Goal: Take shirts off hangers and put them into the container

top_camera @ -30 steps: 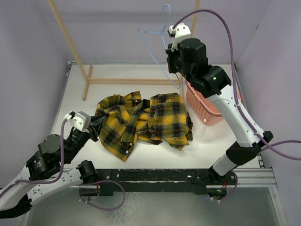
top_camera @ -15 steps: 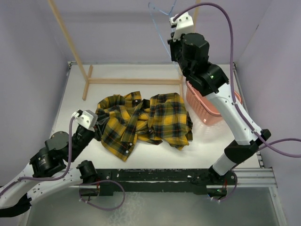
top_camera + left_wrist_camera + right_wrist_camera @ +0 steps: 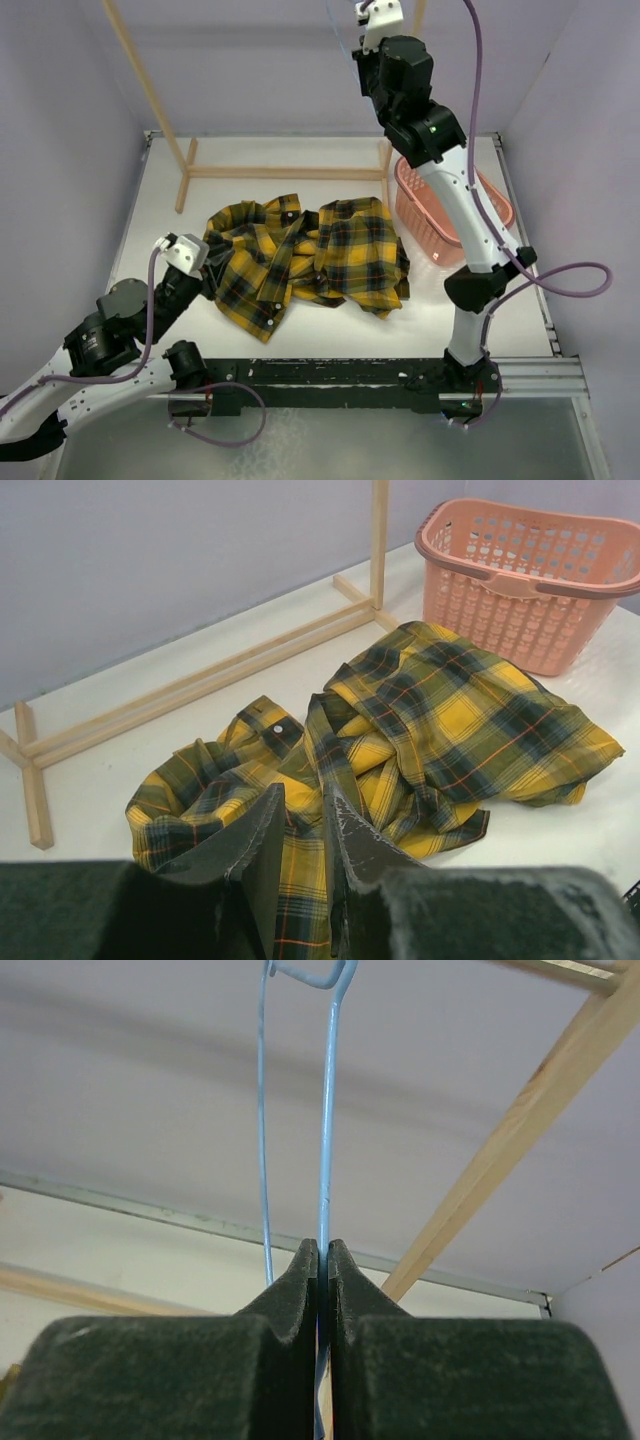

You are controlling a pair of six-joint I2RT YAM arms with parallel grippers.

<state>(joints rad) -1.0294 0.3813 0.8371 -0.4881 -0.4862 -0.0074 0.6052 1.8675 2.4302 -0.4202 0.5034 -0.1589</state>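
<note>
The yellow-and-black plaid shirt [image 3: 300, 260] [image 3: 450, 720] lies crumpled on the white table, off the hanger. My left gripper [image 3: 205, 272] [image 3: 303, 792] is well above the shirt's left edge. Its jaws stand a narrow gap apart, with nothing in that gap. My right gripper [image 3: 322, 1245] is raised high at the back, shut on a wire of the light-blue hanger [image 3: 326, 1110]. The hanger's wires run up past the fingers to its hook. The salmon-pink basket [image 3: 425, 230] [image 3: 520, 580] stands right of the shirt, with nothing showing inside it.
A pale wooden rack has its base rails [image 3: 280, 172] [image 3: 200, 675] on the table behind the shirt, and a slanted post [image 3: 145, 75] at back left. The right arm [image 3: 440, 170] reaches up over the basket. Purple walls enclose the table.
The right arm has lifted the hanger higher, almost out of the top view. The left arm shifted slightly toward the shirt, then stayed. The shirt has not moved.
</note>
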